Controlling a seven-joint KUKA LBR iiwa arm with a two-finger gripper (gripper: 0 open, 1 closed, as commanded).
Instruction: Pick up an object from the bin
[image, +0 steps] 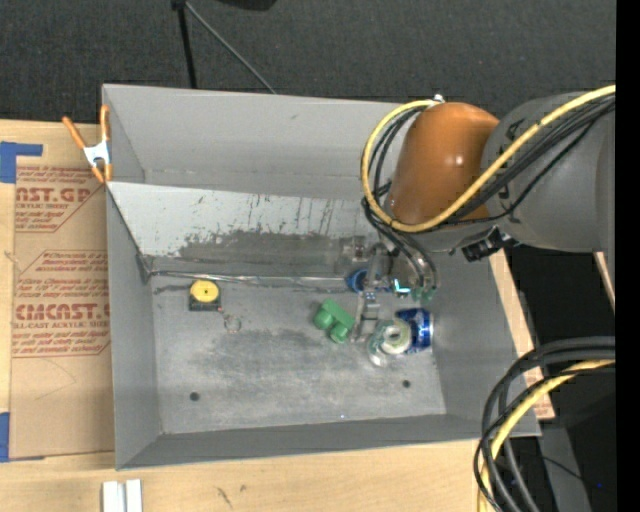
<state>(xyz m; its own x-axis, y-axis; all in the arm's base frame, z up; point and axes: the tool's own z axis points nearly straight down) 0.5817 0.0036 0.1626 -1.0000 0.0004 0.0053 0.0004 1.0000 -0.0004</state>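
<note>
Camera view: grey metal bin, floor scuffed, holding few items. Item one, small yellow round disc on a dark base, lies alone at the left of the floor, well apart from the rest. Item two, green blocky plastic piece, sits right of centre. Item three, blue-and-silver crumpled can-like object, lies just right of the green piece. Item four, small blue object, sits near the back wall and is partly hidden. The gripper hangs low between the green piece and the can-like object, close to both; whether it is apart or together cannot be told, and nothing is seen held. Step judged: descent onto the right-hand cluster, grasp not yet made. Next move likely calls for closing on one item only, then a straight lift. No label or writing on the items is readable.
</note>
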